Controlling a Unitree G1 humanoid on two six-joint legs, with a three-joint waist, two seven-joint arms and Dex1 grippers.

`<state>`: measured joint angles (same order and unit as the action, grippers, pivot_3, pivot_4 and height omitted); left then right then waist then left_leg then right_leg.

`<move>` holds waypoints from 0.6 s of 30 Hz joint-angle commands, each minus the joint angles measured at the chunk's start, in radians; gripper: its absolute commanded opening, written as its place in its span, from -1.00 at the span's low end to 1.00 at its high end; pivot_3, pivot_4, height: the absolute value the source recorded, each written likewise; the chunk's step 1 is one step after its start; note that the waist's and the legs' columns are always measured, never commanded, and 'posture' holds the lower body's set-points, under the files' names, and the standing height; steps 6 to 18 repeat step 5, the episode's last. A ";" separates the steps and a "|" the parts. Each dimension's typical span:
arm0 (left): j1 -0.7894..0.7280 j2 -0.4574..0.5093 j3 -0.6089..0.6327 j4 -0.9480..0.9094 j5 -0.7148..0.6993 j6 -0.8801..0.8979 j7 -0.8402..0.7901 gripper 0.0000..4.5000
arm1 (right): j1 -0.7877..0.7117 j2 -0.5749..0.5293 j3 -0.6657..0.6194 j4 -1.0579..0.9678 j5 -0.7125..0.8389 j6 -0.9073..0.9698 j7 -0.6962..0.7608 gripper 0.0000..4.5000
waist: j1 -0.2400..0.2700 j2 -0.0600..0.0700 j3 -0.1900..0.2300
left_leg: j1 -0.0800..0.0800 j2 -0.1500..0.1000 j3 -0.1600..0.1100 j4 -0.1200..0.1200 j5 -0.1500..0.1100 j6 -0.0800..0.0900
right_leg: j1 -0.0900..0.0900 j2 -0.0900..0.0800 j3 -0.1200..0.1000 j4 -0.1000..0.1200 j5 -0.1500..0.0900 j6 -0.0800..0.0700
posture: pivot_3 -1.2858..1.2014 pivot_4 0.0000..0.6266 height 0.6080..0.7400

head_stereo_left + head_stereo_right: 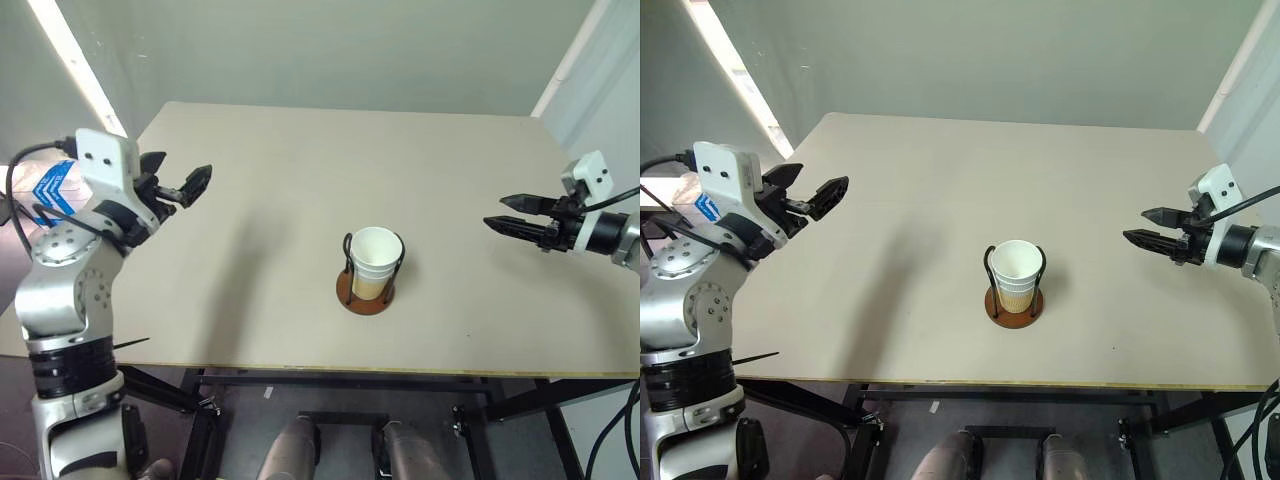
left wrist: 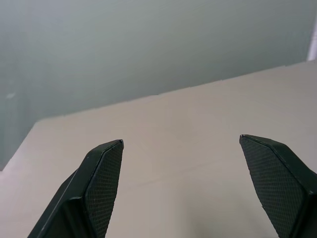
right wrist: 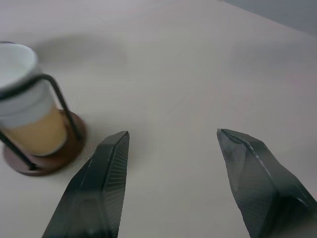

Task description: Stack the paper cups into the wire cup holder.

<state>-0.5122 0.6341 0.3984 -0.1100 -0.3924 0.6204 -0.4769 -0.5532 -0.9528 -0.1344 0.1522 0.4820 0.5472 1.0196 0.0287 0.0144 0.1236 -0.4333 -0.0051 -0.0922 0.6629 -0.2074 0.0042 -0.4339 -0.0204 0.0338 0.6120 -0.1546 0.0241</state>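
**Cups nested in holder, both grippers off to the sides**

The paper cups (image 1: 375,262) are sitting stacked inside the wire cup holder (image 1: 365,293), near the front middle of the table (image 1: 300,180). The left gripper (image 1: 178,182) is hovering over the table's left edge, fingers spread wide and holding nothing. The right gripper (image 1: 513,214) is hanging at the right side, fingers apart, empty. No readable writing is showing on the cups.
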 commanded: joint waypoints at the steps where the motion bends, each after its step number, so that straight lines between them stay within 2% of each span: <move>1: -0.007 -0.009 0.018 -0.026 -0.015 -0.030 0.024 0.82 | -0.006 0.020 -0.047 0.001 -0.033 -0.036 -0.067 0.33 | 0.000 0.000 0.000 | 0.000 0.000 0.000 0.000 0.000 0.000 | 0.000 0.000 0.000 0.000 0.000 0.000 | 0.03 -0.52 1.00; 5: -0.025 -0.023 -0.005 -0.016 -0.010 -0.032 0.041 0.82 | 0.000 0.046 -0.067 0.007 -0.042 -0.035 -0.109 0.33 | 0.000 0.000 0.000 | -0.001 0.000 0.000 -0.001 -0.001 -0.001 | -0.001 0.000 0.000 -0.001 -0.001 -0.001 | 0.03 -0.52 1.00; 18: -0.025 -0.023 -0.005 -0.016 -0.010 -0.032 0.041 0.82 | 0.000 0.046 -0.067 0.007 -0.042 -0.035 -0.109 0.33 | 0.000 0.000 0.000 | -0.001 0.000 0.000 -0.001 -0.001 -0.001 | -0.001 0.000 0.000 -0.001 -0.001 -0.001 | 0.03 -0.52 1.00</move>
